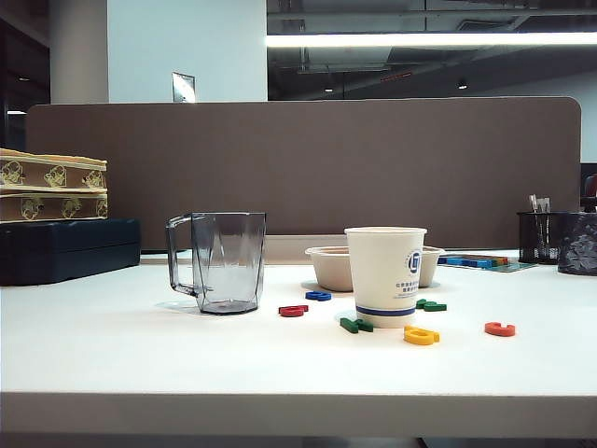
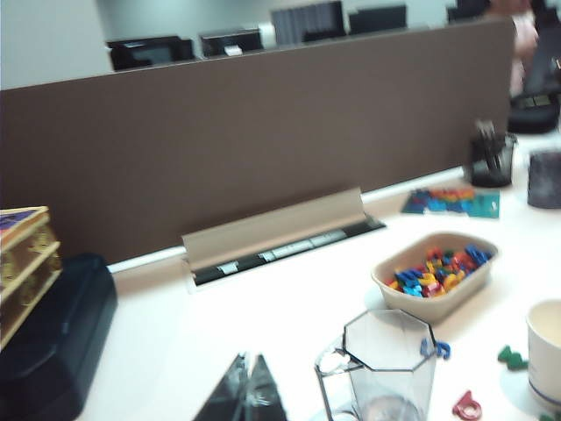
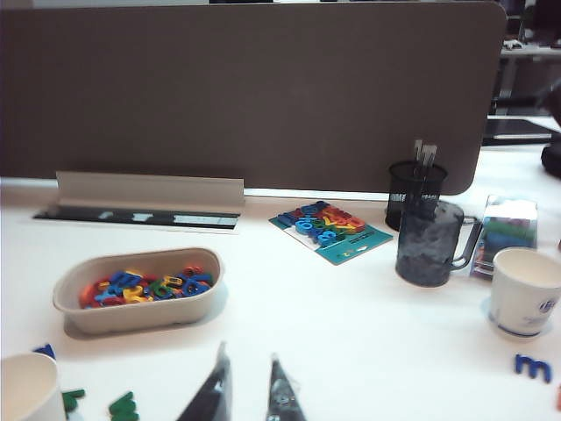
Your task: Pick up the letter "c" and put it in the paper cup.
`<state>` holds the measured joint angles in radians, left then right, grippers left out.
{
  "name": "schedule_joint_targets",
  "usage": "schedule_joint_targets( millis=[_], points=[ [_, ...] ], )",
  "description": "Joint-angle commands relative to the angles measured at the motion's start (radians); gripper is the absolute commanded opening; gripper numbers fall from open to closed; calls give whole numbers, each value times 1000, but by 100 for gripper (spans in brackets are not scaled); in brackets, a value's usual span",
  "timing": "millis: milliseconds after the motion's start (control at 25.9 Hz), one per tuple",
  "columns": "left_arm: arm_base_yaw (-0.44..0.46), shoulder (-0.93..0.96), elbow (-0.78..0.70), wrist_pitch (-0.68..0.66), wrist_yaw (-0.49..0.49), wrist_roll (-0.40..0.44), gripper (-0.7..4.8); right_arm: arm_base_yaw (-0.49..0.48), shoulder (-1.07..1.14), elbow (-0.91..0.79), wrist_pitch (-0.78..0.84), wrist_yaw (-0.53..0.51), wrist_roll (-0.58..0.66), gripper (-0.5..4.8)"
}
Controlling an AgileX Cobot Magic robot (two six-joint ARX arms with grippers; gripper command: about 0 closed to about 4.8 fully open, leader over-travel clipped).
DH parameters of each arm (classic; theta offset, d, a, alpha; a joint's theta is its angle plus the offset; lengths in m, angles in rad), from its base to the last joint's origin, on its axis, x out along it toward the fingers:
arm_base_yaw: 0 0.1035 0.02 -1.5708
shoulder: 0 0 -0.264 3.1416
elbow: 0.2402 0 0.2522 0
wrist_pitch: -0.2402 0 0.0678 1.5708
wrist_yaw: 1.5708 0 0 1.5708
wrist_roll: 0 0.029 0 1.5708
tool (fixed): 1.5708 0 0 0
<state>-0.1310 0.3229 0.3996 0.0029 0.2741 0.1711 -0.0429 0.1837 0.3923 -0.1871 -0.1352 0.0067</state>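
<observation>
Letter "c" (image 1: 500,329): The small orange-red letter is laid flat on the tabletop, toward the right edge and a bit nearer the front edge than the cup. Nothing is touching it, so it is not picked up yet.
Paper cup (image 1: 385,276): It is stood upright near the middle of the tabletop, mouth up, so a letter can be dropped in from above. It is well apart from the letter "c".
Other letters: A yellow letter (image 1: 421,336) and green letters (image 1: 355,325) are lying just beside the cup base. A darker red letter (image 1: 293,310) is lying farther left.
Beige bowl (image 1: 331,266): It is set just behind the cup and is filled with spare letters.
Clear mug (image 1: 219,261): It is placed left of the cup.
Left gripper (image 2: 248,390): It is held above the tabletop near the mug, fingers pressed together, nothing in them.
Right gripper (image 3: 248,390): It is held above the tabletop in front of the bowl, fingers a little apart, nothing held. It is likely the one to be sent to the letter, being on that side.
</observation>
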Motion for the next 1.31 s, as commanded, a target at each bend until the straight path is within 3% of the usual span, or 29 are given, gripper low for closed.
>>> schedule_joint_targets(
  millis=[39, 425, 618, 927, 1236, 1314],
  points=[
    [-4, 86, 50, -5, 54, 33, 36, 2, 60, 62, -18, -28, -86, 56],
    [-5, 180, 74, -17, 160, 69, 52, 126, 232, 111, -159, -48, -266, 86],
    [-5, 188, 74, 6, 220, 64, 59, 162, 291, 111, -144, -148, -244, 86],
    [-5, 249, 73, 5, 220, 117, 86, 161, 393, 115, -145, -102, -224, 110],
    [-5, 396, 73, 5, 228, 117, 86, 163, 561, 121, -100, -77, -224, 118],
    [-5, 437, 73, 6, 229, 118, 86, 177, 602, 122, -64, -76, -223, 142]
  ],
)
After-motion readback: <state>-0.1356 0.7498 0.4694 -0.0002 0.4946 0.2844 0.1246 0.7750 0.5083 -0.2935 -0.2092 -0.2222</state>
